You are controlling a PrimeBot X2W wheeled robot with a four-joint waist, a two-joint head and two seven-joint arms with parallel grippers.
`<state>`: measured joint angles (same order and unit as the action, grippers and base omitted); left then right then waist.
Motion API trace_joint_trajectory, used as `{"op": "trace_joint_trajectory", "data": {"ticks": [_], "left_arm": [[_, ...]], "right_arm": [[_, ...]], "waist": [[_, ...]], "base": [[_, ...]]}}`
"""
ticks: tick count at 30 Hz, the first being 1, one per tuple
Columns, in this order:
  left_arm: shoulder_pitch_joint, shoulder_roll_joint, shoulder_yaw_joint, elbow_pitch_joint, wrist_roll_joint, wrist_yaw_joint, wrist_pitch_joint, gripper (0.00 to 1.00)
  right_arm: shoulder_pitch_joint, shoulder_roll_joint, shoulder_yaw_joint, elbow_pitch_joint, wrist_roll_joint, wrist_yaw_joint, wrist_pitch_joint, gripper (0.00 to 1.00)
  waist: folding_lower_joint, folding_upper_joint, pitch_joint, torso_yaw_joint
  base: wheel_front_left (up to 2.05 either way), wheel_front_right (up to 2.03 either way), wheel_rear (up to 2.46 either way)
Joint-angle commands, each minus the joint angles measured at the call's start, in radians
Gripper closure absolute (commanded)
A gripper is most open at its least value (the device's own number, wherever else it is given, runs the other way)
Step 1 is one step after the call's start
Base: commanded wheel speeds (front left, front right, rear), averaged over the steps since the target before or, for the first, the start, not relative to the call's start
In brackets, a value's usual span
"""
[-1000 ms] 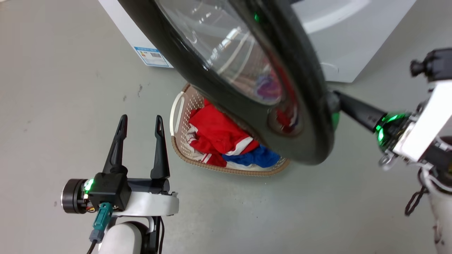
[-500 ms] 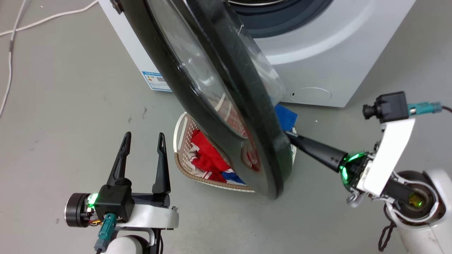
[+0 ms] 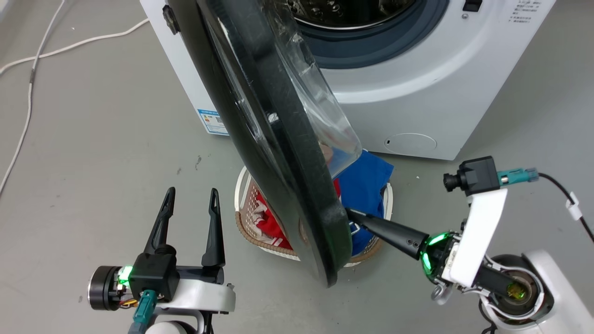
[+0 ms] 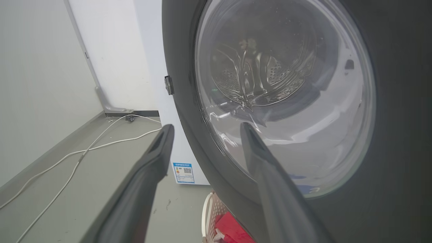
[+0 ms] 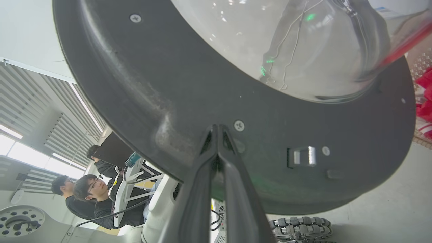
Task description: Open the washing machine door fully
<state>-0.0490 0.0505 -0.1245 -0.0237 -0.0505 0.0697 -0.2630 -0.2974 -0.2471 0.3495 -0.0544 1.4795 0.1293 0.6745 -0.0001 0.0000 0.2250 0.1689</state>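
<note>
Grey floor [image 3: 93,148], with a white cable [image 3: 29,93] trailing at the left. You face the washing machine [image 3: 417,106] with its drum opening exposed. The washing machine door [image 3: 283,153] stands swung out from the machine, nearly edge-on to the head camera. Its lower rim hangs over a laundry basket [image 3: 238,195] of red and blue clothes. Your right gripper [image 3: 352,215] has both fingers pressed together, tips touching the door's inner face near the rim, beside a screw. Your left gripper [image 3: 192,191] hovers above the floor on the door's outer side, fingers spread apart, holding nothing, clear of the door.
</note>
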Motion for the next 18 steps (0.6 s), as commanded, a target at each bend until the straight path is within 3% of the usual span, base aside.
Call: {"op": "trace_joint_trajectory", "data": {"ticks": [1,9,14,15,16,17,18], "left_arm": [[0.008,0.0,0.0,0.002,0.002,0.001,-0.003,0.0],[0.032,0.0,0.006,0.008,0.007,-0.001,-0.003,0.0],[0.055,0.0,0.012,0.018,0.014,-0.005,-0.003,0.0],[0.06,0.0,0.014,0.018,0.016,-0.007,-0.003,0.0],[0.066,0.0,0.016,0.018,0.018,-0.008,-0.003,0.0],[0.071,0.0,0.018,0.019,0.02,-0.007,-0.003,0.0],[0.077,0.0,0.02,0.019,0.021,-0.008,-0.003,0.0]], "right_arm": [[0.023,0.005,0.01,0.005,0.011,0.003,-0.004,1.0],[0.056,0.008,0.014,0.008,0.028,0.003,-0.046,1.0],[0.088,0.006,-0.031,-0.027,-0.005,0.003,-0.159,1.0],[0.096,0.003,-0.041,-0.037,-0.023,0.003,-0.195,0.86],[0.101,-0.002,-0.05,-0.049,-0.05,0.003,-0.236,0.6],[0.107,-0.005,-0.057,-0.062,-0.076,0.003,-0.28,0.0],[0.118,-0.008,-0.063,-0.068,-0.102,0.003,-0.327,0.0]], "waist": [[0.0001,0.0,-0.004,0.001],[0.0001,0.0,-0.044,-0.009],[0.0001,0.0,-0.089,-0.019],[0.0001,0.0,-0.099,-0.022],[0.0001,0.0,-0.108,-0.025],[0.0001,0.0,-0.116,-0.028],[0.0001,0.0,-0.125,-0.031]], "base": [[0.0,0.0,0.0],[0.0,0.0,0.0],[0.0,0.0,0.0],[0.0,0.0,0.0],[0.0,0.0,0.0],[0.0,0.0,0.0],[0.0,0.0,0.0]]}}
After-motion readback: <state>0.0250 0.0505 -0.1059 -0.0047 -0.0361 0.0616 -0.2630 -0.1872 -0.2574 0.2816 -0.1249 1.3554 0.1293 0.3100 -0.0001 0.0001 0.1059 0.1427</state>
